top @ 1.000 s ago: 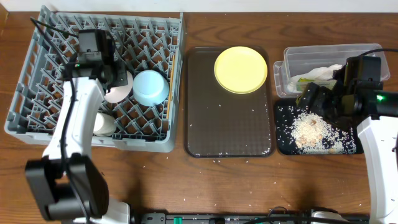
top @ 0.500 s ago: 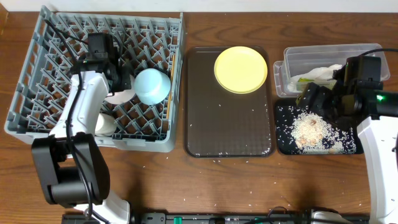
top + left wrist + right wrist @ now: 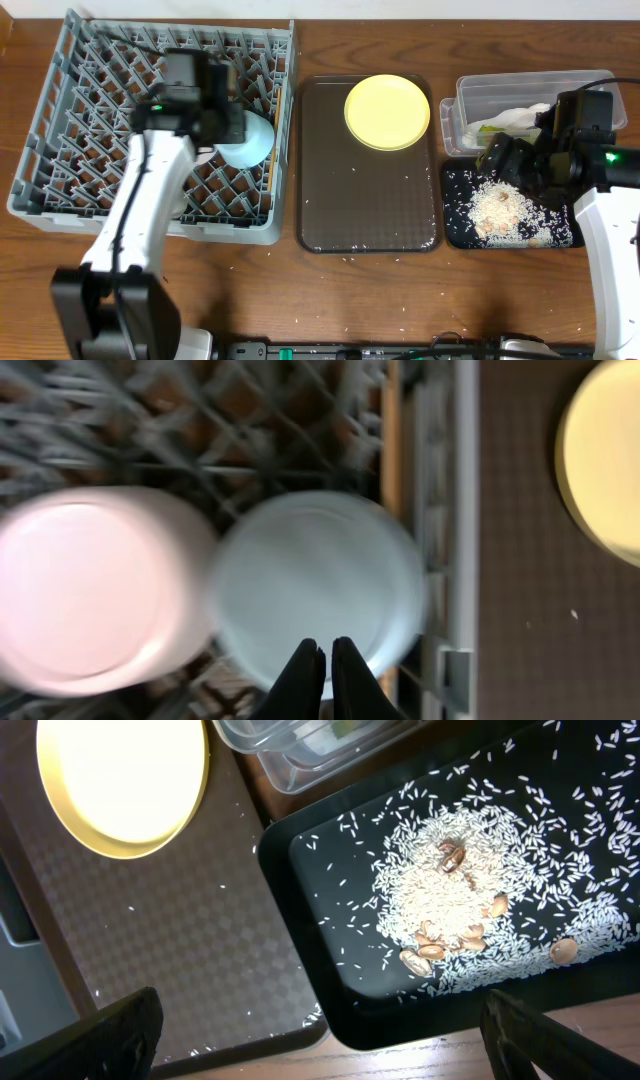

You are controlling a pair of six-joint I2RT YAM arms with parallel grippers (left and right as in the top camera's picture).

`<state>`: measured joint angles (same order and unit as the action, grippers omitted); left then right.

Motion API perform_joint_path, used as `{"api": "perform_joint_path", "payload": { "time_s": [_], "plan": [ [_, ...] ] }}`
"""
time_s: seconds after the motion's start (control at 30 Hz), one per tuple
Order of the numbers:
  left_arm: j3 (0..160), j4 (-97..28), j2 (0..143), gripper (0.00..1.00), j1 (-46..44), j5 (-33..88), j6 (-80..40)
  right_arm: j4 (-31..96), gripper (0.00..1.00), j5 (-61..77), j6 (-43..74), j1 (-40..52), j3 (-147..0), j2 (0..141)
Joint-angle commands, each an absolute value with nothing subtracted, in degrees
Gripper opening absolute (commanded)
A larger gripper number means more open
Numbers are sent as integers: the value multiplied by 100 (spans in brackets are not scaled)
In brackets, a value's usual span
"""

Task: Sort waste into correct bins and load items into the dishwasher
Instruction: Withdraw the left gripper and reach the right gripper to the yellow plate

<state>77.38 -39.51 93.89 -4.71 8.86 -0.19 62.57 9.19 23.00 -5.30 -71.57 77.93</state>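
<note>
Dish rack sits at the far left, and from overhead you get the left arm stretched across it, covering most of the white bowl. Flip to the left wrist view and that bowl shows whole, though blurry, its rim against the light blue bowl just to its right. Left gripper is pinched together with nothing in it, hanging over the blue bowl's edge.

The chopsticks show as one thin wooden line along the rack's right wall, so you can't tell them apart. Next over, the brown tray has the yellow plate at its far end.

On the right, overhead shows the clear tub with the napkin and a bit of green wrapper inside. The right wrist view only catches the tub's corner, but it gives you the black tray up close, with rice heaped around some brownish bits. Right gripper is spread wide, holding nothing, over the tray's left side.
</note>
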Motion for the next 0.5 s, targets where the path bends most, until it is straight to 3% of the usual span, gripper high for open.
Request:
{"api": "perform_joint_path", "payload": {
  "time_s": [0.0, 0.47],
  "plan": [
    [7671, -3894, 9845, 8, -661, 550, -49, 6263, 99, 928, 2246, -561, -7223, 7725],
    [7682, -3964, 9957, 8, -1194, 593, -163, 6263, 99, 928, 2246, -561, -7225, 7725]
  ]
}}
